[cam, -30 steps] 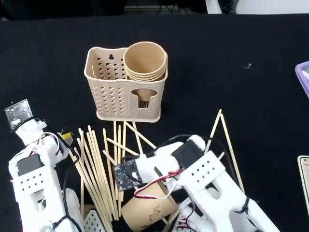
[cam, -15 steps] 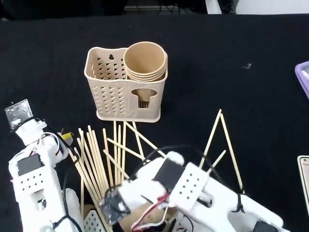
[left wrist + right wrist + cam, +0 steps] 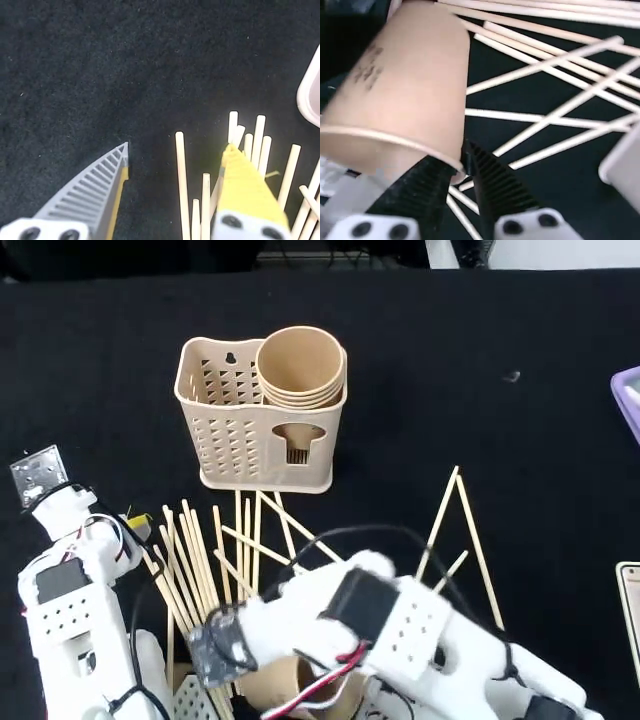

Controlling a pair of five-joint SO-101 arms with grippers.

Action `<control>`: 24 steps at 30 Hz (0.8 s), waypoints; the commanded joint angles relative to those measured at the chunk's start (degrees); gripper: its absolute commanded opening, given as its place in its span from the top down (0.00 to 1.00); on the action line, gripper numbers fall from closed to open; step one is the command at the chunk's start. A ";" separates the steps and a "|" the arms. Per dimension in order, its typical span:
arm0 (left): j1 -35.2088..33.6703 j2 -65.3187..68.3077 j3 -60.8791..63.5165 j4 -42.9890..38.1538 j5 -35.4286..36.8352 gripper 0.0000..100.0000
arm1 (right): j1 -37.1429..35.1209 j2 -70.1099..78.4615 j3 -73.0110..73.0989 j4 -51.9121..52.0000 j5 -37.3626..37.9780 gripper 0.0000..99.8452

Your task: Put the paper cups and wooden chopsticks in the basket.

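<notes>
Paper cup (image 3: pixel 395 95) rim nipped in right claw (image 3: pixel 463 160), left claw (image 3: pixel 177 150) wide; we judge lifting to basket (image 3: pixel 225 435) next.

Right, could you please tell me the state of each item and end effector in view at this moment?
Basket: upright, cups in one compartment.
Stacked cups: nested, upright in the basket.
Loose cup: on its side, rim pinched.
Chopsticks: lying scattered, outside the basket.
Left end effector: open, empty.
Right end effector: shut on loose cup's rim.
</notes>
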 commanded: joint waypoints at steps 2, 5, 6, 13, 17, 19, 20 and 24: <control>-0.48 -0.79 -2.15 -1.05 0.00 0.71 | 10.99 0.48 -12.79 4.48 -4.92 0.99; -0.48 -0.79 -1.89 -1.05 0.00 0.71 | 17.41 0.57 -17.71 4.57 -5.19 0.99; -0.48 -0.79 -1.89 -1.05 0.00 0.71 | 19.87 0.48 -19.65 4.57 -5.80 0.99; -0.31 -0.79 -1.89 -1.05 0.26 0.71 | 33.23 0.75 -39.96 3.96 -18.11 0.99; -0.22 -0.79 -1.89 -1.05 0.35 0.71 | 38.95 4.70 -51.21 2.37 -25.41 0.99; -0.22 -0.79 -1.80 -1.05 0.35 0.71 | 41.93 8.75 -56.92 1.67 -28.48 0.99; -0.22 -0.79 -1.80 -1.05 0.35 0.71 | 43.43 11.12 -59.91 1.32 -29.89 0.99; -0.13 -0.79 -1.80 -1.05 0.35 0.71 | 47.21 21.58 -73.63 -0.62 -34.81 0.99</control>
